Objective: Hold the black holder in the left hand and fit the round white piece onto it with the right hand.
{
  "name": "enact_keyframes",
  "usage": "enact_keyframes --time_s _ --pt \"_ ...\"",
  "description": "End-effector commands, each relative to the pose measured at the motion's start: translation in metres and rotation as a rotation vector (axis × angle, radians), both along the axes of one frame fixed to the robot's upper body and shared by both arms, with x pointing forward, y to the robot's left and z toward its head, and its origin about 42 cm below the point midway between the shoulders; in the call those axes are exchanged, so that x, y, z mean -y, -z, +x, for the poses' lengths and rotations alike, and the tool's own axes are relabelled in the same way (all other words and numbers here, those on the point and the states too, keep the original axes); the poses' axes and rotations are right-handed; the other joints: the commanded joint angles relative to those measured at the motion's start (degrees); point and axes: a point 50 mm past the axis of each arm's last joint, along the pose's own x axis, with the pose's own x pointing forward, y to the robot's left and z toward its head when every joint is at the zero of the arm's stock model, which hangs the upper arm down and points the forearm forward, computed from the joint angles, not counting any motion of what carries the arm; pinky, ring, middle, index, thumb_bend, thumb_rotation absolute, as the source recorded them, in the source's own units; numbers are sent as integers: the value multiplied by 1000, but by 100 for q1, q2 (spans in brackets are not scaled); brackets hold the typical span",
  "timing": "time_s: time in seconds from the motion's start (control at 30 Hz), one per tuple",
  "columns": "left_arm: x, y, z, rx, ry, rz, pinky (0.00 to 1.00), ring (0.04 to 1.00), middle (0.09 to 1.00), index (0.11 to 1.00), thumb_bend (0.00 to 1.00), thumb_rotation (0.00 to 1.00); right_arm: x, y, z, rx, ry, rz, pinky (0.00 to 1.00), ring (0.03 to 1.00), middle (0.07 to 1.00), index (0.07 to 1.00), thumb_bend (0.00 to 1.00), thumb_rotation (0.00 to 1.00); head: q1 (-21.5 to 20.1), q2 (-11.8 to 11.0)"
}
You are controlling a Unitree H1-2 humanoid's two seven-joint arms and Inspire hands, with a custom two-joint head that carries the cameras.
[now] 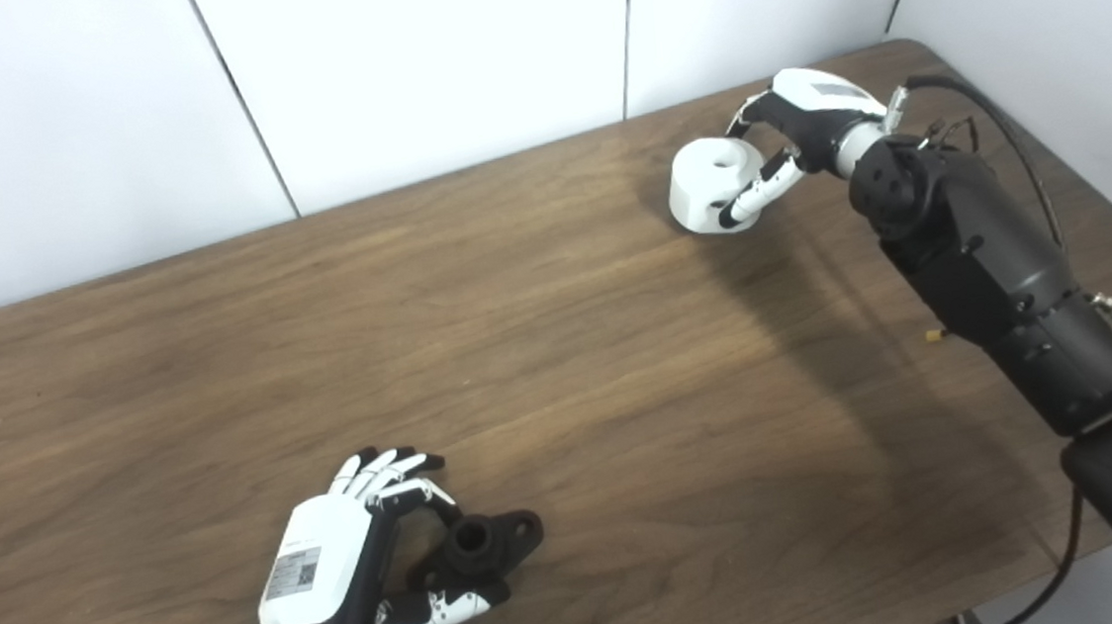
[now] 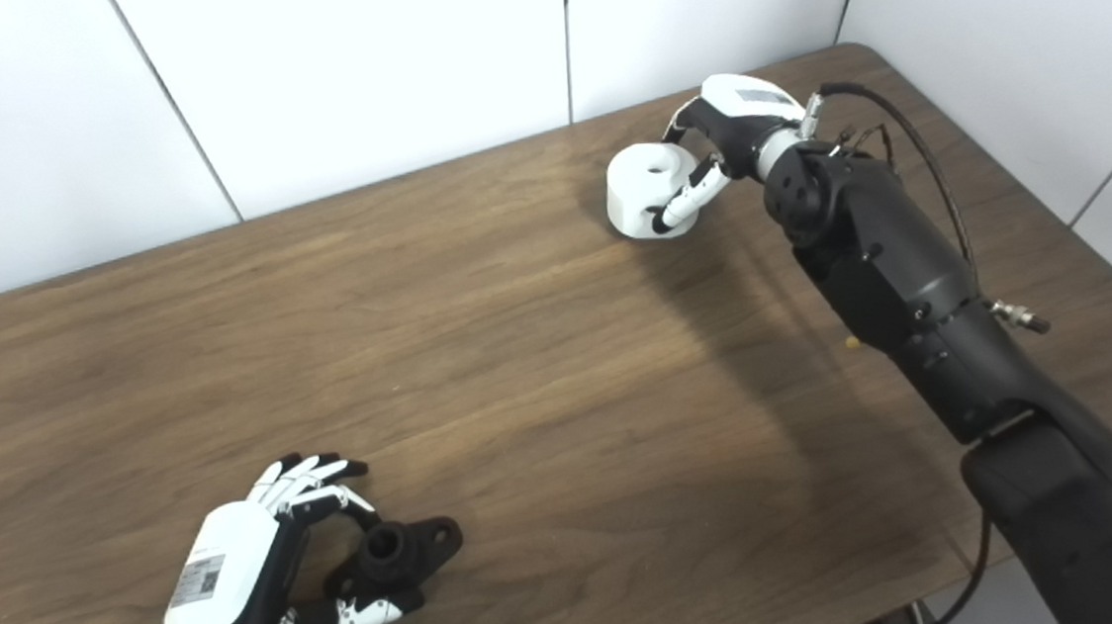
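in the left eye view, the left hand (image 1: 323,568) sits at the near left of the wooden table (image 1: 541,373), its white back turned up and its fingers (image 1: 385,467) curled forward. the black holder (image 1: 480,546) lies on the table just to the right of that hand, in the gap between the curled fingers on the far side and the thumb (image 1: 441,611) on the near side; the thumb lies against its near edge, but whether the fingers press on it cannot be told, so the grip is unclear. far across the table, near the back right corner, the right hand (image 1: 800,129) reaches in from its dark arm (image 1: 989,268) and wraps the round white piece (image 1: 710,186), with a finger across its near face and others behind it; the piece rests on the table, to the left of the palm. in the right eye view, the same layout shows from a little to the side: the left hand (image 2: 239,575) cups the black holder (image 2: 398,551), whose round socket points up, and the right hand (image 2: 730,125) is closed around the round white piece (image 2: 641,191) by the white wall panels (image 2: 348,70). holder and piece lie well apart.
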Motion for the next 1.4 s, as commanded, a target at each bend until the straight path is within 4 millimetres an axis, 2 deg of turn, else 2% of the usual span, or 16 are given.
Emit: enact_keyframes --time_s 0.0,0.57,0.6,0.63,0.73,1.37 --pt "-3 0 -4 -14 -8 28 958 875 818 489 517 56 7 -31 7 89 -3 -41 957 1000 903 658 763 290 2 6" --pt "-3 0 -5 -17 -4 25 952 874 819 489 517 56 4 -28 8 97 -24 -54 926 990 871 603 738 264 0 43" --pt "-3 0 -5 -18 -3 24 952 874 820 489 517 56 4 -28 8 98 -23 -52 929 989 870 550 631 212 0 43" --pt "-3 0 -5 -19 -2 24 953 875 820 489 517 56 4 -28 8 99 -21 -48 933 987 868 522 577 185 0 43" --pt "-3 -1 -6 -18 -1 22 956 874 818 489 517 56 4 -28 8 99 -22 -42 942 987 864 495 524 157 4 64" --pt "-1 -1 -7 -19 3 25 952 875 816 489 518 55 6 -31 5 107 -31 -39 946 980 847 489 513 149 24 92"
